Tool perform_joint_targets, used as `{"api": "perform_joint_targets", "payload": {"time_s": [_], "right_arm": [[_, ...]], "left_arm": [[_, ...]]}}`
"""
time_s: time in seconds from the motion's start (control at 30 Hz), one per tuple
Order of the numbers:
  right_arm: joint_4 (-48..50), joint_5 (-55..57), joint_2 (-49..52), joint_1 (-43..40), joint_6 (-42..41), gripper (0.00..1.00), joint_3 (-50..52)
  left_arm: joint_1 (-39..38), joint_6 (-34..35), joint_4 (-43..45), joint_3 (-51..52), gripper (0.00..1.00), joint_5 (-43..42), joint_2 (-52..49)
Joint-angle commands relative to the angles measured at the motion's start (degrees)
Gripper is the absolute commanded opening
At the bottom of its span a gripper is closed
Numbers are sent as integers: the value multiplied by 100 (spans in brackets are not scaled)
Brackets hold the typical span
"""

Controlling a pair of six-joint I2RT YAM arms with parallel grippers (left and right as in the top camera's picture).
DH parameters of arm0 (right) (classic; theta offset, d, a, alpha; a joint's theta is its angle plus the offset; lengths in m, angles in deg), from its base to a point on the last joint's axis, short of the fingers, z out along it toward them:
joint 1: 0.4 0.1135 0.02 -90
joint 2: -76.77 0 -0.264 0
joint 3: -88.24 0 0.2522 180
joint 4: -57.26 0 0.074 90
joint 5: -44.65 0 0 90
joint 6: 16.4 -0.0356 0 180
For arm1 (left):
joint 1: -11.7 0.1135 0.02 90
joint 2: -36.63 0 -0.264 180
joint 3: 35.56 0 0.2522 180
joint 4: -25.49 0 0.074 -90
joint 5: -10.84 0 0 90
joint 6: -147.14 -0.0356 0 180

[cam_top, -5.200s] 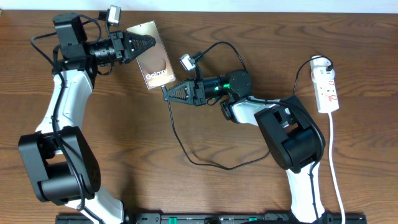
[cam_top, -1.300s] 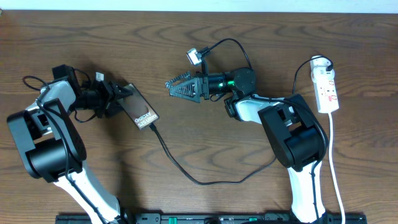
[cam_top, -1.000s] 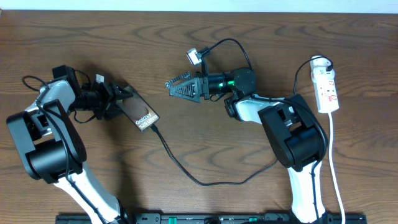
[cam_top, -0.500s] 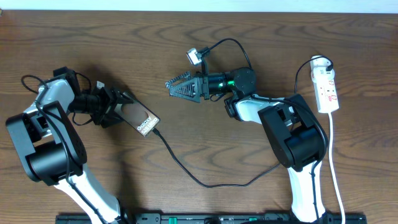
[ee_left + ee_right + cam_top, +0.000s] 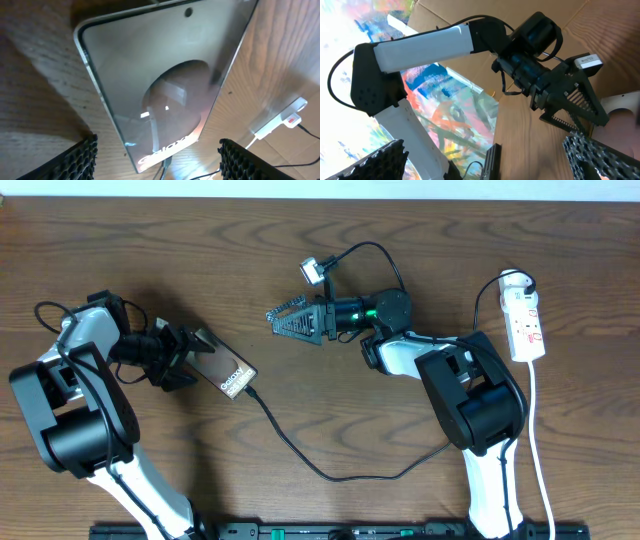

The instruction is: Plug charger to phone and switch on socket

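At nine o'clock, the left gripper (image 5: pixel 195 358) has just opened wide and released the phone (image 5: pixel 225 370), with the charger (image 5: pixel 300 455) seemingly plugged in, so only the socket (image 5: pixel 527 325) at three o'clock remains for the open, empty right gripper (image 5: pixel 272 321).

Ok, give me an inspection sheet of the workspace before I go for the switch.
Surface: brown wooden table.
Job's things: phone lying flat at left; charger tip at its lower end, seemingly plugged in; socket far right, switch state unreadable.
Clutter: nothing seen.
Grippers: left tool open, flanking the phone with gaps either side; right tool open, empty, mid-table.
Cables: charger loops across the front; white cord runs off the near edge.
Surroundings: pale strip beyond the far edge.
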Motion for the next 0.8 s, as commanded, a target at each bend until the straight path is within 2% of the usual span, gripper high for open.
{"api": "perform_joint_targets", "payload": {"time_s": [0.0, 0.2, 0.33, 0.5, 0.77], "right_arm": [[11, -24, 59, -33, 90, 99, -81], [-278, -28, 59, -35, 138, 99, -81], [-1368, -24, 59, -81, 426, 99, -81], [-2992, 20, 59, -323, 975, 99, -81], [-3812, 122, 39, -780, 1032, 99, -81]], "left_arm": [[15, -59, -4, 164, 78, 734, 195], [15, -61, -24, 164, 78, 667, 1294], [15, -61, -22, 164, 79, 636, 2166], [15, -59, 131, 164, 79, 127, 3235], [15, -57, 173, 164, 79, 61, 3827]]}}
